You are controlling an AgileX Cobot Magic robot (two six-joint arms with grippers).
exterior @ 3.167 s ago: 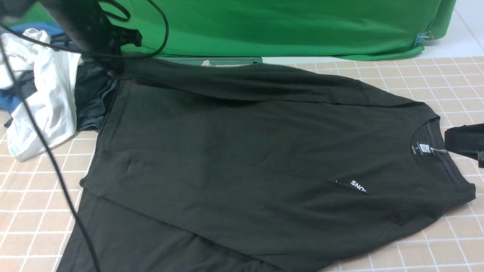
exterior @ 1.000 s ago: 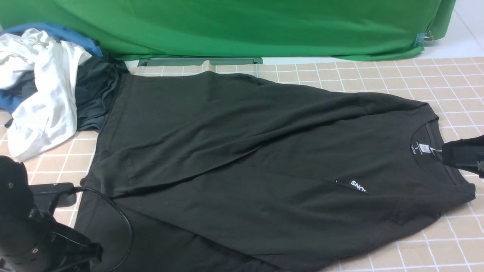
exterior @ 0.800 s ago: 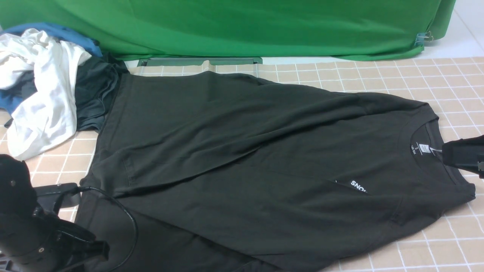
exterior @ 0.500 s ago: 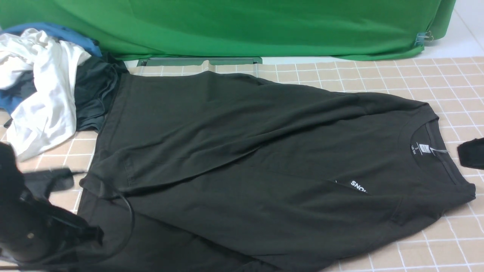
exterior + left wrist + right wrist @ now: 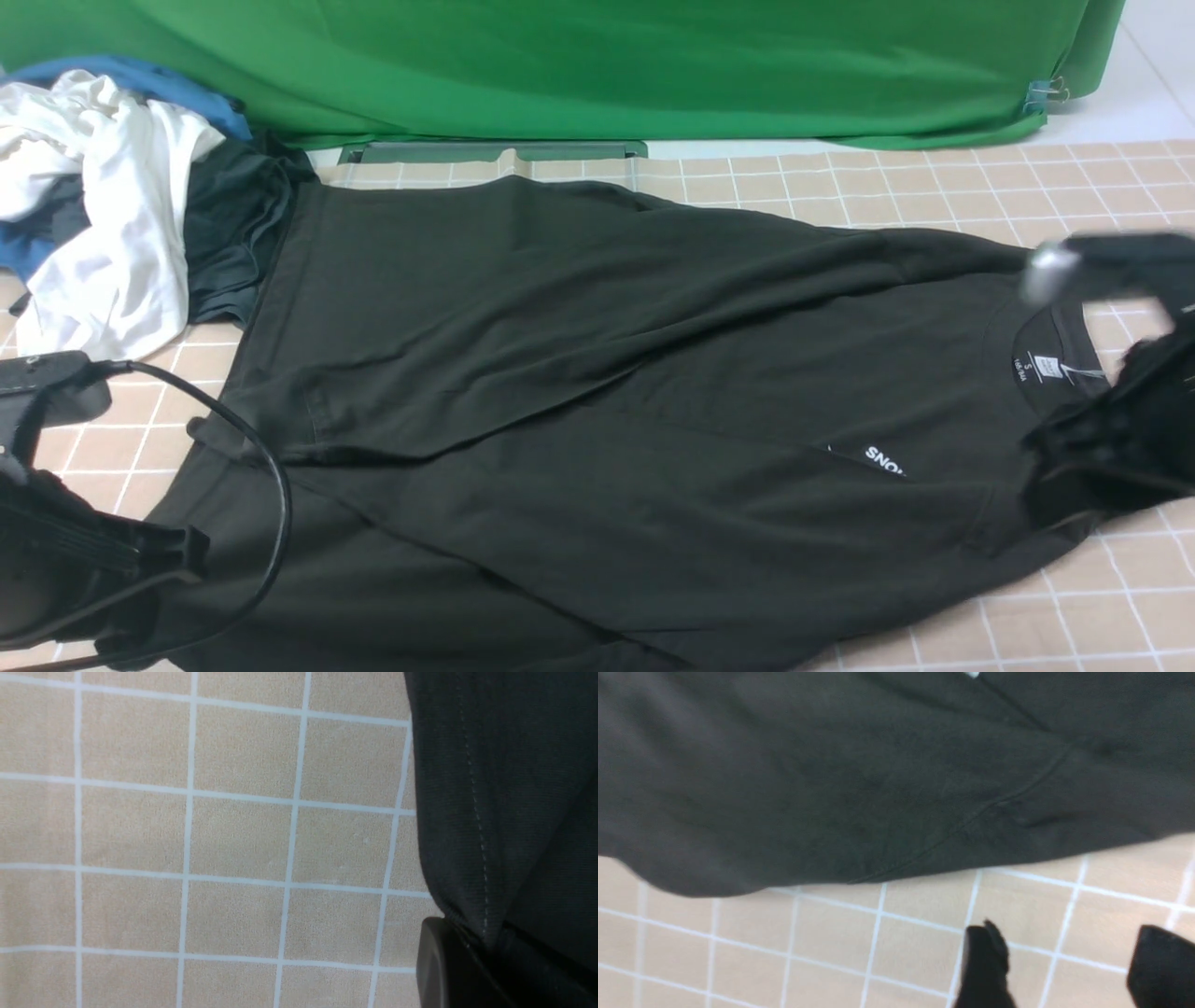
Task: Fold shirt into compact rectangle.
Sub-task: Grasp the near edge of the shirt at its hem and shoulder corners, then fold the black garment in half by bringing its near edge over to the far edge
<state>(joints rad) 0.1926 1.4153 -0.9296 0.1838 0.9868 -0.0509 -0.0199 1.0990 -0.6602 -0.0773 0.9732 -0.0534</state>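
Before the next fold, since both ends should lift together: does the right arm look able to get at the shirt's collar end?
Probably yes: the right tool stands open just off the shirt, with only bare checked mat between its fingers and the cloth's edge, and nothing in the way.

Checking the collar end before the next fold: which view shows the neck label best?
Front view: the neck label shows plainly inside the collar of the shirt. Left wrist view shows only a stitched shirt edge; right wrist view only plain cloth, no readable label.
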